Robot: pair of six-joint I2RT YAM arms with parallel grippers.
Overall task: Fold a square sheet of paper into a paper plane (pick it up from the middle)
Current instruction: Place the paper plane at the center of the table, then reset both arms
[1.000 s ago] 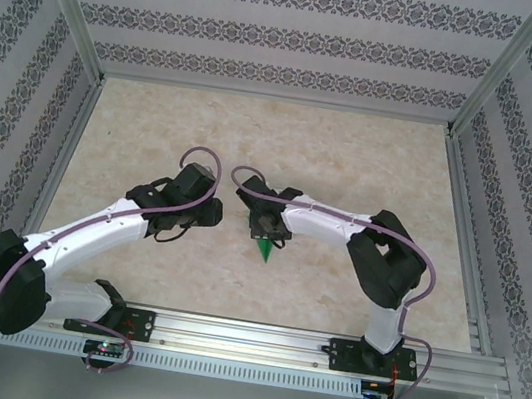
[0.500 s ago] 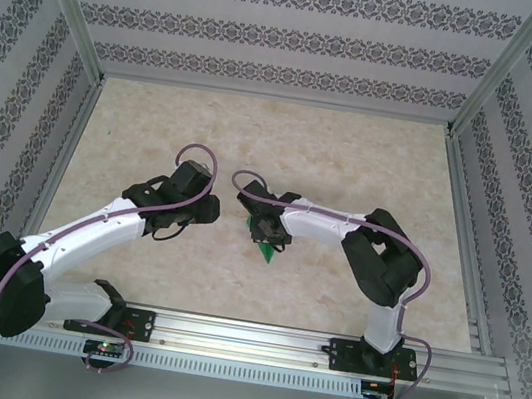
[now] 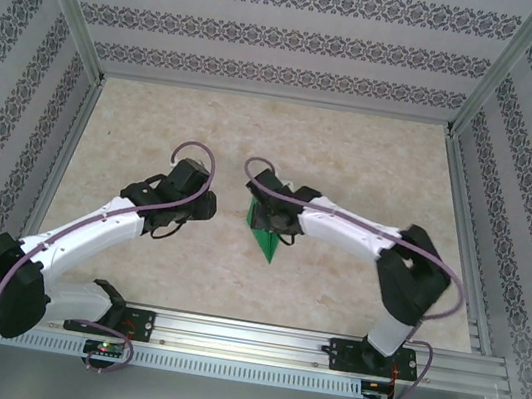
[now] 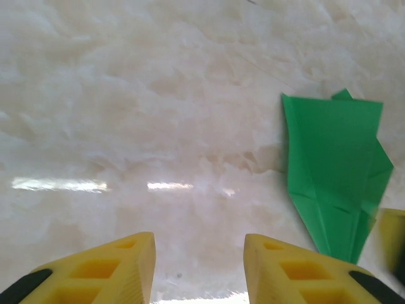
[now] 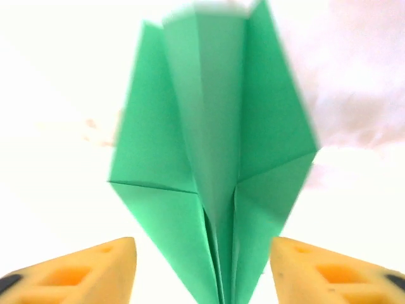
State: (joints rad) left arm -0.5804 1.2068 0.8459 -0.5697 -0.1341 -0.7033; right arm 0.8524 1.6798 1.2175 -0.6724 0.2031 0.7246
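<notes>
The green paper plane (image 3: 265,240) lies on the marble table between the two arms, its nose toward the near edge. In the right wrist view the paper plane (image 5: 212,158) spreads its wings with a centre crease, and its narrow nose runs down between the fingers of my right gripper (image 5: 202,272), which is open and not pinching the paper. From above, the right gripper (image 3: 269,218) hovers over the plane's wide end. My left gripper (image 4: 199,266) is open over bare table, with the plane (image 4: 335,171) ahead on its right. From above, the left gripper (image 3: 208,208) sits just left of the plane.
The marble tabletop (image 3: 353,163) is boxed in by patterned walls and metal posts. A metal rail (image 3: 254,337) carrying both arm bases runs along the near edge. Free table lies behind and to both sides of the arms.
The right gripper has opened and let go of the plane, which now lies spread wider on the table. The right gripper rose a little. The left gripper drew slightly back and left.
</notes>
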